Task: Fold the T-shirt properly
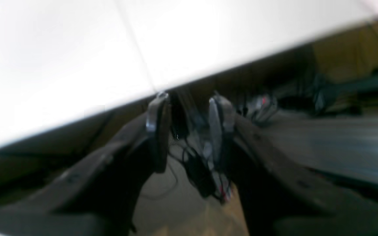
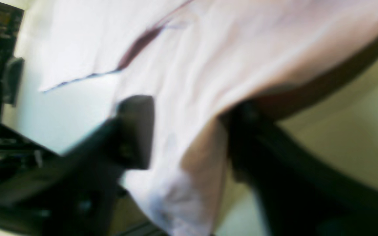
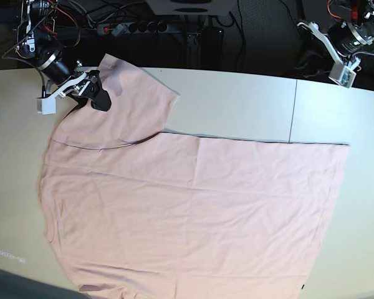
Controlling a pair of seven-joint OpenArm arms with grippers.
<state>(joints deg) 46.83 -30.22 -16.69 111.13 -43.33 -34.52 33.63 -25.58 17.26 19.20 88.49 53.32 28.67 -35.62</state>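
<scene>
Since the shirt (image 3: 193, 212) is just thin pink cotton, I'm treating it as light and floppy: it'll sag, crease and drag along wherever I pull it, and nothing about it will break. It's spread flat across most of the worktop (image 3: 237, 103), plain side up as far as I can see, with its bottom corner hanging past the near edge in the base view. One sleeve (image 3: 134, 99) lies out at the far corner on my right-arm side, and that's where my right pincer (image 3: 95, 92) is. From the right wrist view the cloth runs between the two fingers (image 2: 136, 131), which stand apart around it, so I'd say it's straddling the sleeve edge, not pinching it yet. My left pincer (image 1: 189, 124) is released and empty, hanging off the far worktop edge, well away from the fabric. For a grip I'd go for the hems and sleeve edge, where the doubled seam gives more to bite on. Pinching a single layer mid-panel would probably just bunch it up.
</scene>
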